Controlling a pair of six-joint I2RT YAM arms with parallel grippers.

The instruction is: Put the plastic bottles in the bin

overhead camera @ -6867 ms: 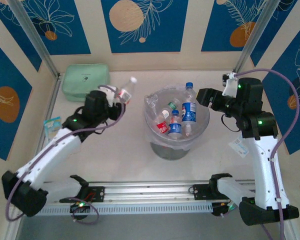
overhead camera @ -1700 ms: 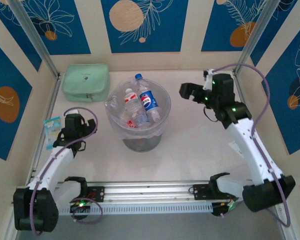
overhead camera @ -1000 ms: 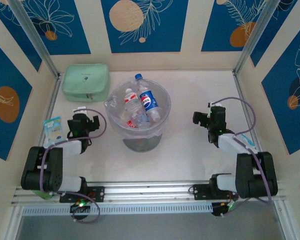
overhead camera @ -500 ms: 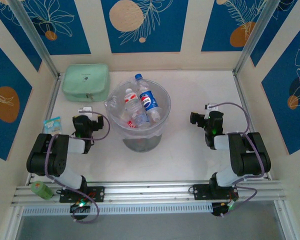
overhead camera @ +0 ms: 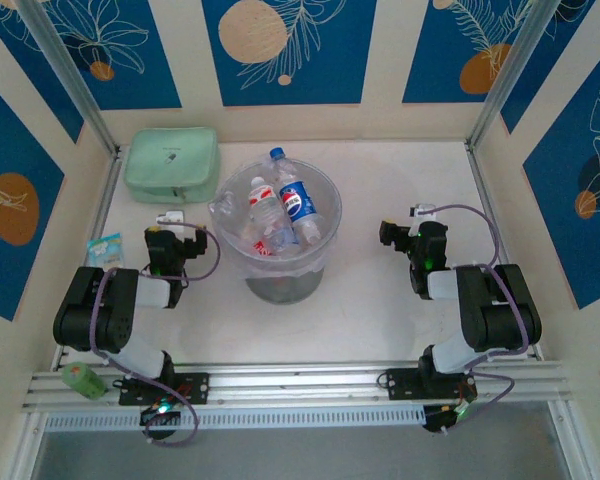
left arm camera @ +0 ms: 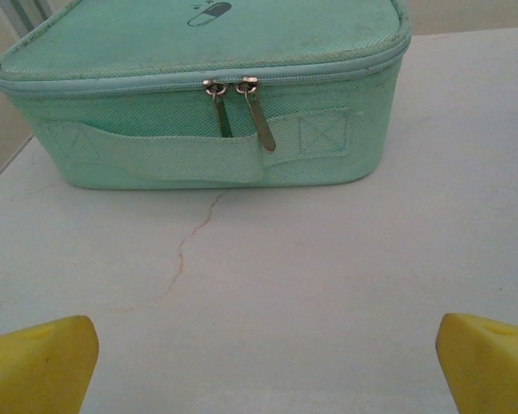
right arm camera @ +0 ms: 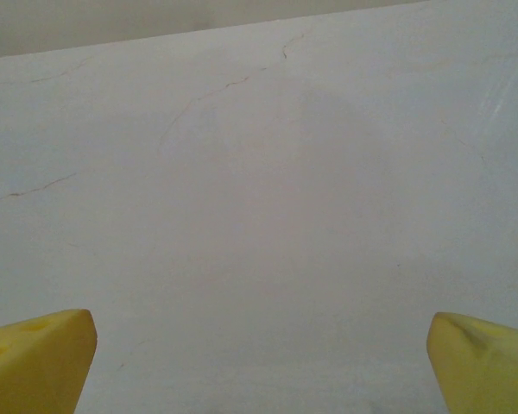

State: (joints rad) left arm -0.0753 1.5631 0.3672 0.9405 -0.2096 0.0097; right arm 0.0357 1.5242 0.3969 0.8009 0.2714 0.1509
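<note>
1. Top external view: one bin (overhead camera: 277,262) stands on the worktop (overhead camera: 370,320), left of centre and between the two arms.
2. The plastic bottles (overhead camera: 280,212) are all inside the bin. Two can be counted clearly, leaning side by side: one blue-capped bottle with a blue label (overhead camera: 294,203) and one white-capped bottle with a red label (overhead camera: 263,204). More lie beneath them, but the clear liner blurs them, so I cannot tell the full number.
3. One mint-green pouch (overhead camera: 170,163) lies at the far left, near the bin but apart from it. One light-blue packet (overhead camera: 105,249) lies by the left edge, and one green cylinder (overhead camera: 80,379) lies at the near left corner.
4. Left wrist view: the left end effector (left arm camera: 263,366) is spread wide and holds nothing. Its two yellow fingertips (left arm camera: 34,366) sit at the bottom corners and face the pouch's two zip pulls (left arm camera: 237,108).
5. Right wrist view: the right end effector (right arm camera: 259,362) is equally wide apart, with two yellow tips over bare worktop.
</note>
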